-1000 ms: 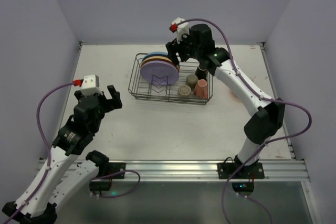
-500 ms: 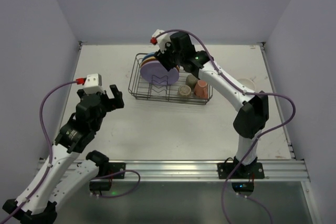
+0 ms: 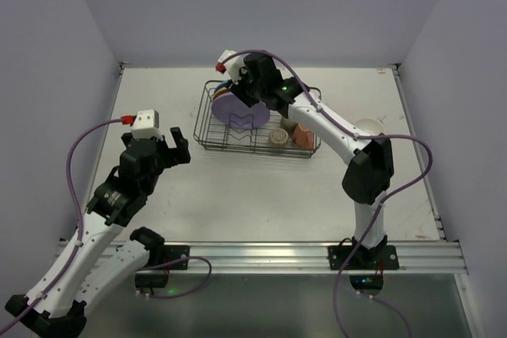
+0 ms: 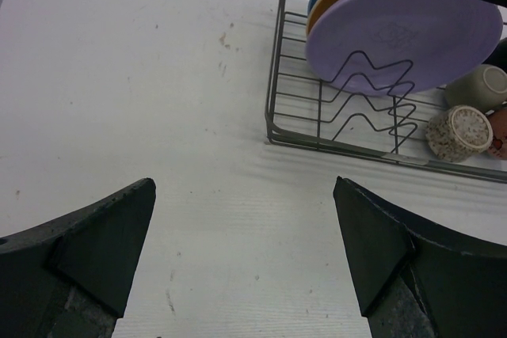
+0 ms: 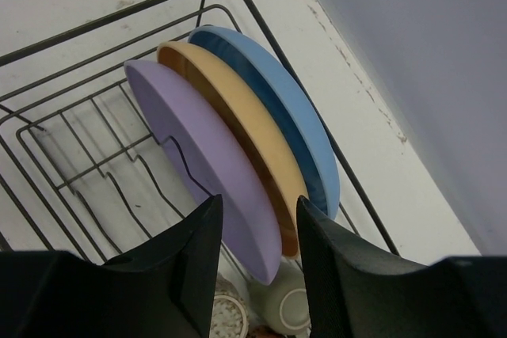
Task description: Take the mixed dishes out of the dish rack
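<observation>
The black wire dish rack (image 3: pixel 255 150) stands at the table's far middle. Three plates stand upright in it: purple (image 5: pixel 210 168) in front, tan-yellow (image 5: pixel 238 128) behind it, blue (image 5: pixel 281 112) at the back. Cups lie at its right end: an olive-grey one (image 5: pixel 289 312), a speckled one (image 5: pixel 230 318) and a pink one (image 3: pixel 304 137). My right gripper (image 3: pixel 242 85) hovers over the plates, its jaws half closed and astride the purple and tan rims (image 5: pixel 257 211) without pinching them. My left gripper (image 4: pixel 244 184) hangs wide open and empty over bare table left of the rack (image 4: pixel 273 108).
A pale round bowl (image 3: pixel 367 127) sits on the table right of the rack, partly behind my right arm. Walls close in the table on the left, back and right. The rack's corner lies just ahead of my left gripper (image 3: pixel 168 148).
My right arm has shifted slightly left and lower above the plates, and its jaws have narrowed. My left gripper has edged slightly right and stayed open.
</observation>
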